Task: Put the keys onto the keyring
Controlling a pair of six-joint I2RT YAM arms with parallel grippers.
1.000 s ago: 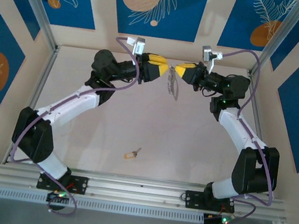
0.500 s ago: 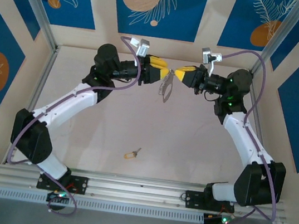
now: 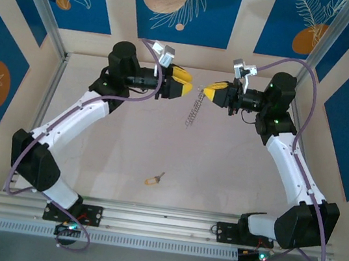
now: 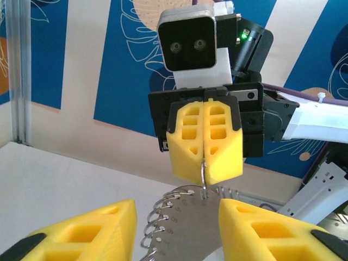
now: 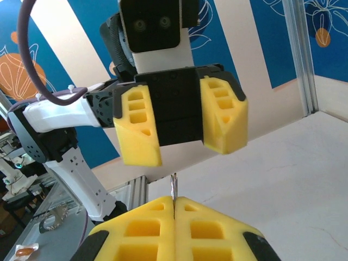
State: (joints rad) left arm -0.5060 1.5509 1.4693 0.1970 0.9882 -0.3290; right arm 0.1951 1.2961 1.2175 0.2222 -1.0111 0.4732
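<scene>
The keyring [image 3: 193, 111] is a flat grey piece with a silvery wire coil along one edge. It hangs above the back of the table from my right gripper [image 3: 205, 92], which is shut on its thin top wire. In the left wrist view the keyring [image 4: 190, 225] sits between my left gripper's [image 4: 176, 228] spread yellow fingers without touching them, below the shut right gripper [image 4: 205, 163]. In the right wrist view the ring's edge [image 5: 174, 187] sticks up from my shut right gripper [image 5: 174, 209]. My left gripper [image 3: 190, 85] is open just left of the ring. The tiny tan-headed key [image 3: 154, 180] lies on the table near the front.
The pale table [image 3: 115, 135] is fenced by aluminium frame posts [image 3: 48, 95] at the left and right, with blue patterned wall panels behind. A rail [image 3: 161, 220] carrying both arm bases runs along the near edge.
My left gripper has stayed open beside the keyring. The ring still hangs from the right gripper alone. Both arms have stayed at about the same height.
</scene>
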